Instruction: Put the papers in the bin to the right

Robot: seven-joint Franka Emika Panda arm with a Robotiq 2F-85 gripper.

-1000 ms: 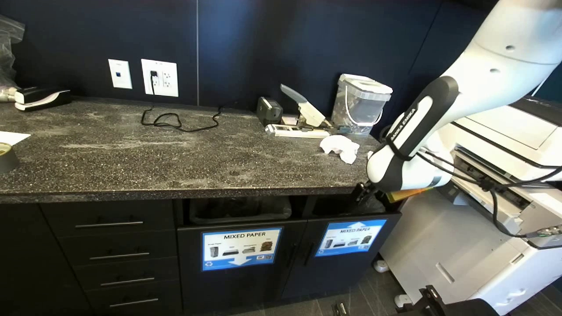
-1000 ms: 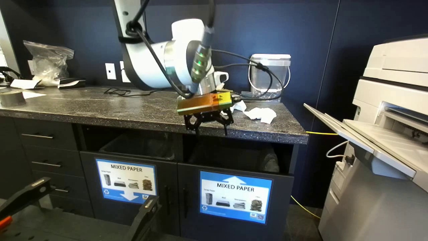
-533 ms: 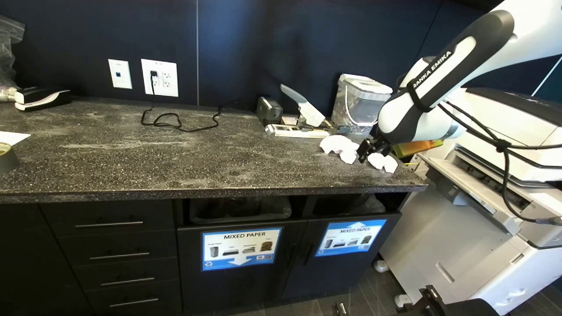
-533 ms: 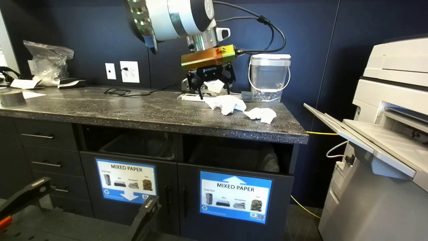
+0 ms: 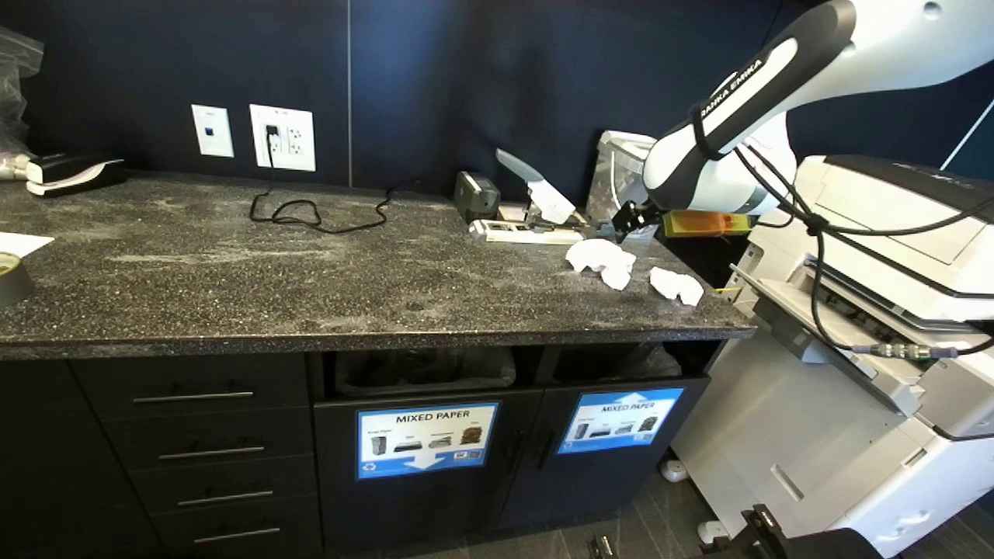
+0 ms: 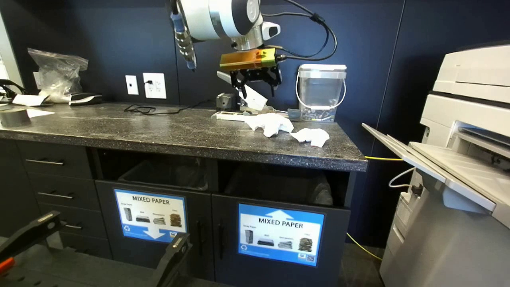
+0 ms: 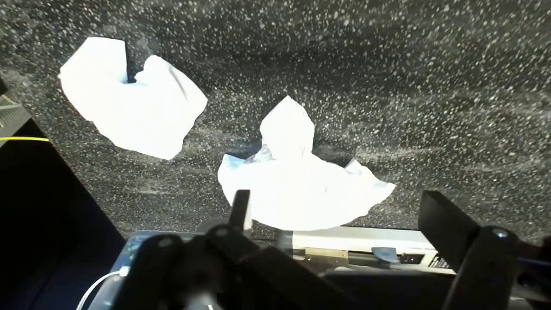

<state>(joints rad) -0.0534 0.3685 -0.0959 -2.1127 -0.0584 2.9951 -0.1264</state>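
1. while the end effector [image 6: 258, 95] is hovering above the worktop [image 6: 159, 129], its jaws are standing wide apart and holding nothing.
2. two crumpled papers [image 5: 602, 258] are lying on the worktop: the bigger wad [image 7: 301, 193] just beside the stapler [image 7: 366, 237], the smaller wad [image 7: 133, 107] nearer the right end.
3. the wrist view is showing a strip of worktop between the wads; in an exterior view, the smaller wad [image 6: 312, 136] is nearly meeting the bigger one in outline.
4. in an exterior view the lidded bucket [image 6: 322, 91] is standing in full sight; in an exterior view the arm [image 5: 776, 85] is partly covering it.
5. only the exterior views are showing the bin [image 6: 334, 235], its slot opening beneath the worktop's front edge.
6. leftward of the papers, the worktop is spreading wide toward the black cable [image 5: 342, 232].
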